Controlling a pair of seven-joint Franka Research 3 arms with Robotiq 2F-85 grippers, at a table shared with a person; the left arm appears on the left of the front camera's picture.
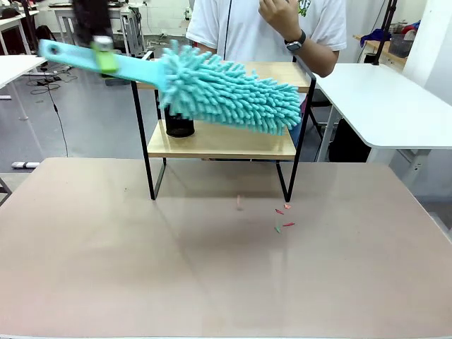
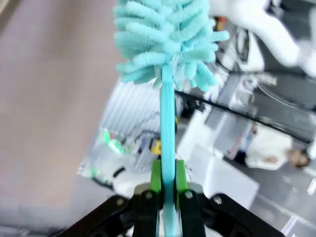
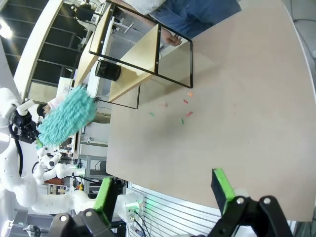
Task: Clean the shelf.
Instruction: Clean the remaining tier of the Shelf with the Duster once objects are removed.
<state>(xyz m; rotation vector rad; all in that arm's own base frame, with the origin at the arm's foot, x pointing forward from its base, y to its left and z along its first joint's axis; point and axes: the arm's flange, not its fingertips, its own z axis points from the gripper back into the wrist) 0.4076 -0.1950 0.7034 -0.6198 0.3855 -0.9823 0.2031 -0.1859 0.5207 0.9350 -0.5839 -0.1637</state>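
While dusting is in hand: small two-tier shelf (image 1: 233, 147), light wooden boards in thin black metal frame, far middle of the beige bench (image 1: 106, 247).
Fluffy teal chenille duster (image 1: 229, 92) level with the upper board, contact unclear; handle clamped in the left gripper (image 2: 168, 180). Lower board bare save a black cylindrical pot (image 1: 179, 127). Small red and green scraps (image 1: 284, 215) on the bench near the right front leg, judged swept off. Upper board partly hidden, probably unfinished. Right gripper (image 3: 164, 190) spread wide, empty.
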